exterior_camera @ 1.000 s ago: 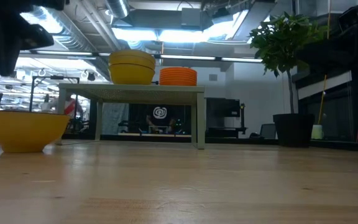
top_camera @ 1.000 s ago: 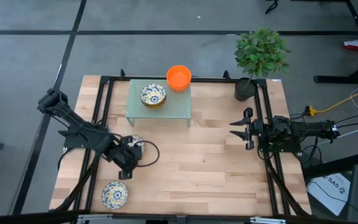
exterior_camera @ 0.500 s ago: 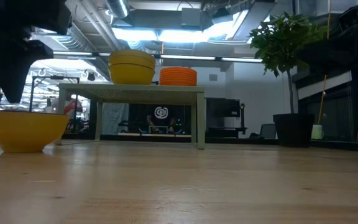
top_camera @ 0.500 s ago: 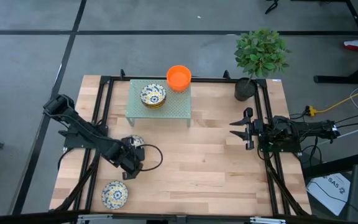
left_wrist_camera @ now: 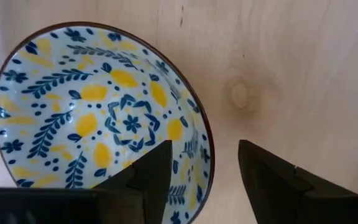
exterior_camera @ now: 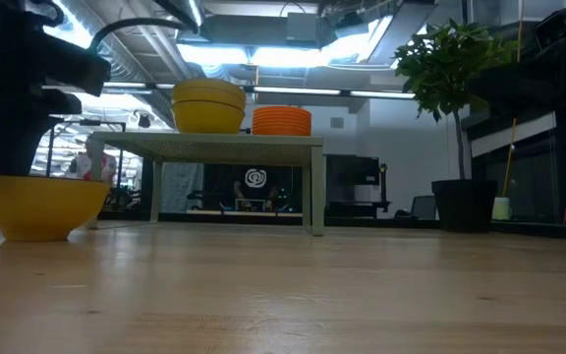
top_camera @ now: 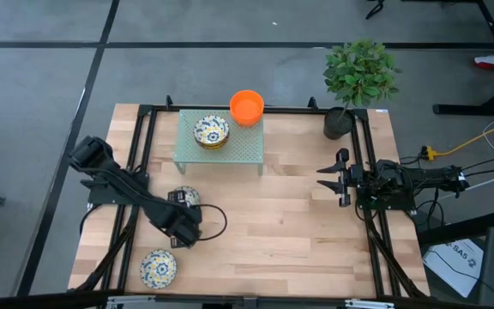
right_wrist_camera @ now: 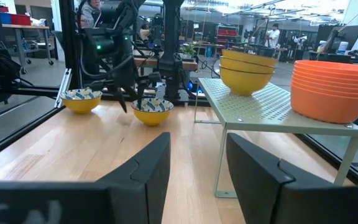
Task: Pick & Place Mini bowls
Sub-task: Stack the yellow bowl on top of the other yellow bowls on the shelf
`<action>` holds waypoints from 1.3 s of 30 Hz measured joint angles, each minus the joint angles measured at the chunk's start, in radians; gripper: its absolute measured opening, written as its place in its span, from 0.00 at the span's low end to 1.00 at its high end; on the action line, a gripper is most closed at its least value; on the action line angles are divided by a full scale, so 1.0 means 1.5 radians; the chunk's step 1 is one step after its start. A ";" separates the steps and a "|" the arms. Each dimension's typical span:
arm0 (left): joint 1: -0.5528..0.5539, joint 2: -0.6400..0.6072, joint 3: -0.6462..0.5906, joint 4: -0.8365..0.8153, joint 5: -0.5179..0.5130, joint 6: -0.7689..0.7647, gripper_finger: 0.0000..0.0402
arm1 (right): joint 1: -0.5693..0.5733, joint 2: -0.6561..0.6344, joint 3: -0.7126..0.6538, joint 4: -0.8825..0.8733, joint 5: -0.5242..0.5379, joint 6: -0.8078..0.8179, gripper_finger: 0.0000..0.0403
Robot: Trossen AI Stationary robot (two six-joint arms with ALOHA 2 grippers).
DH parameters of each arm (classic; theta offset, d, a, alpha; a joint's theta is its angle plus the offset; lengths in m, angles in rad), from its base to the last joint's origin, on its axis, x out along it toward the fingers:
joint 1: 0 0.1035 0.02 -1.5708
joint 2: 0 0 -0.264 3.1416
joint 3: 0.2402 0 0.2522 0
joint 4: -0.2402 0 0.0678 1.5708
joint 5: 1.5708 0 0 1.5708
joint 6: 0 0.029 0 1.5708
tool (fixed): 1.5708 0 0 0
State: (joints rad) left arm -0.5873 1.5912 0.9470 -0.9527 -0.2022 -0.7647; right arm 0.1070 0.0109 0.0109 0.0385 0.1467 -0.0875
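Left claw (left_wrist_camera: 201,165) moved down over floral bowl (left_wrist_camera: 98,118) rim, fingers straddling it

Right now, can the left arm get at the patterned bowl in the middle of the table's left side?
Probably yes. The left gripper hangs right over that patterned bowl, jaws open astride its rim, with nothing between them.

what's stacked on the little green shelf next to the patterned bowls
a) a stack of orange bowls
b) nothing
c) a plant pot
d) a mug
a: the stack of orange bowls sits at one corner of the green shelf, beside the patterned bowls; the right wrist view shows the same.
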 joint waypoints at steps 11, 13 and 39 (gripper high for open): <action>0.000 0.008 0.000 0.001 -0.012 0.017 0.19 | 0.000 0.000 0.000 0.000 0.000 0.000 0.39; 0.000 0.008 0.000 0.001 -0.020 0.024 0.12 | 0.000 0.000 0.000 0.000 0.000 0.000 0.39; 0.009 -0.133 -0.001 0.054 -0.015 0.187 0.01 | 0.000 0.000 0.000 0.000 0.000 0.000 0.39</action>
State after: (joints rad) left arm -0.5732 1.3917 0.9463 -0.8717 -0.2243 -0.4846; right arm 0.1067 0.0109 0.0109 0.0383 0.1467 -0.0875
